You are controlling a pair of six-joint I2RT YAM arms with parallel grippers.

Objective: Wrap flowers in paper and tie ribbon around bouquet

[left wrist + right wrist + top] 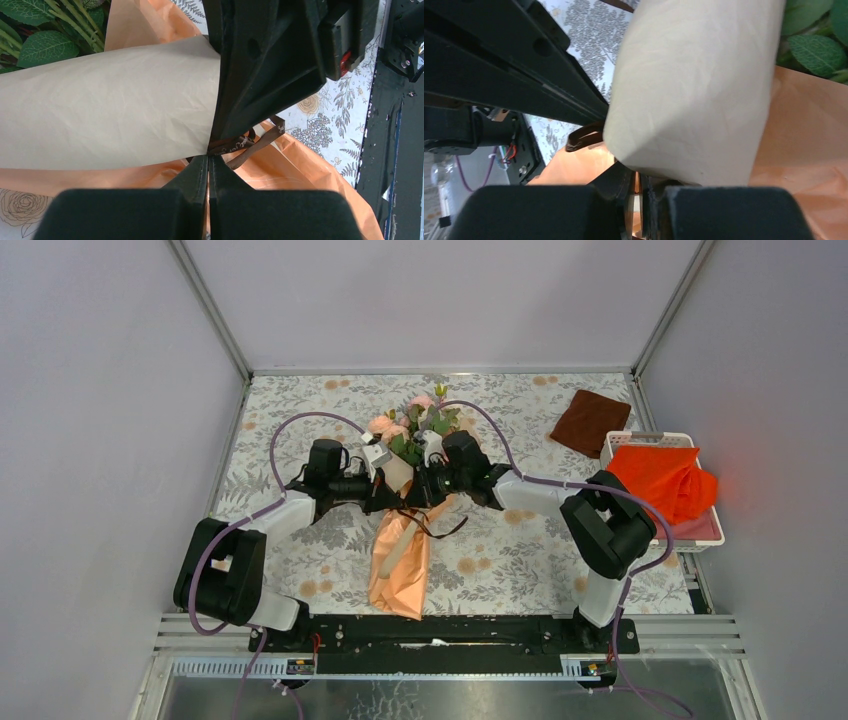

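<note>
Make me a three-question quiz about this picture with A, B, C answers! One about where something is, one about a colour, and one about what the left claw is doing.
1. Where is the brown cloth?
A. hanging on the wall
B. on the table, next to the white basket
C. draped over an arm

2. What colour is the cloth in the basket?
A. bright orange
B. blue
C. green

3. How is the left claw?
A. wide open
B. out of sight
C. shut, its tips at the ribbon

Answers:
1 B: the top view shows it lying flat at the far right of the table, by the basket's corner.
2 A: it glows bright orange against the white rim.
3 C: the left wrist view shows its fingers pressed together, with the thin brown ribbon right at their tips.
</note>
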